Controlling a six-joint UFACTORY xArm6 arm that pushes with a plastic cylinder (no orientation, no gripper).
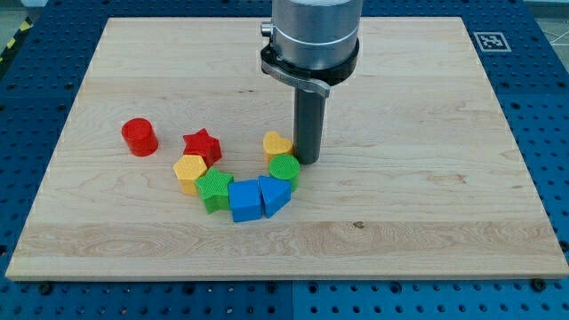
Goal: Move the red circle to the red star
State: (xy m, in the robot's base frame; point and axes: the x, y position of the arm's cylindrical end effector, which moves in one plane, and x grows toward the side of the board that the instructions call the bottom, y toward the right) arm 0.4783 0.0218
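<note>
Red plastic round block, the red circle (140, 137), is seen just left of the red plastic star (202, 144), not touching, while my tip (308, 160), a bare rod with no claw, is parked right of that star, so pushing has not begun.

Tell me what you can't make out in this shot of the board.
- Arm: cut off by the view's top edge; only the grey collar and rod show.
- My tip: the view cannot settle whether it touches the green circle or yellow heart at its left.
- Marker at the board's top-right corner: too small to read.
</note>
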